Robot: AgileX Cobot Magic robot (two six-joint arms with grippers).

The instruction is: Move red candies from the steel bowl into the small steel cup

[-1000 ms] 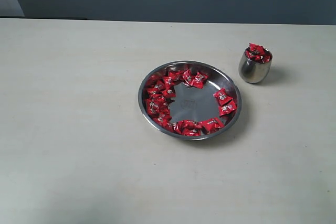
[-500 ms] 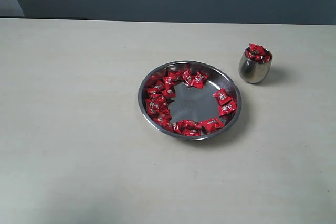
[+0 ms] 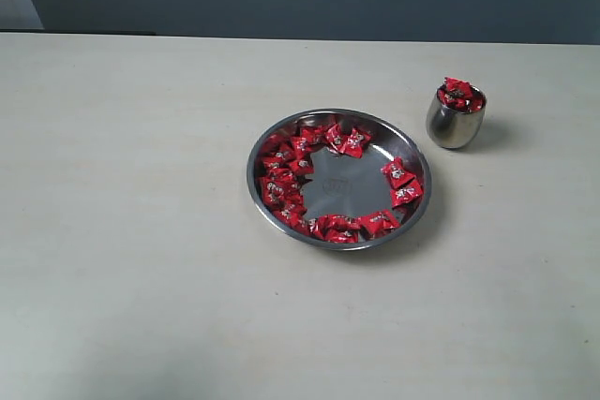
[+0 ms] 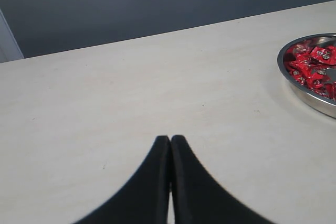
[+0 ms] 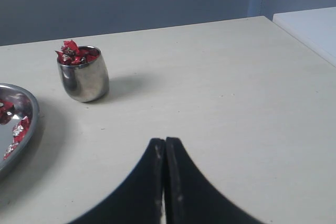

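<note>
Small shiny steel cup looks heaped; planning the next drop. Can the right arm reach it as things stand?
Probably yes: only bare pale table lies between the shut right gripper and the small steel cup.

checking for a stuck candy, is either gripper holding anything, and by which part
Nothing is held. The left gripper and the right gripper are both shut, tips together with nothing between them, clear of the steel bowl and small steel cup.

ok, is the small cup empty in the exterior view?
No, the small steel cup holds red candies heaped up past its rim.
</note>
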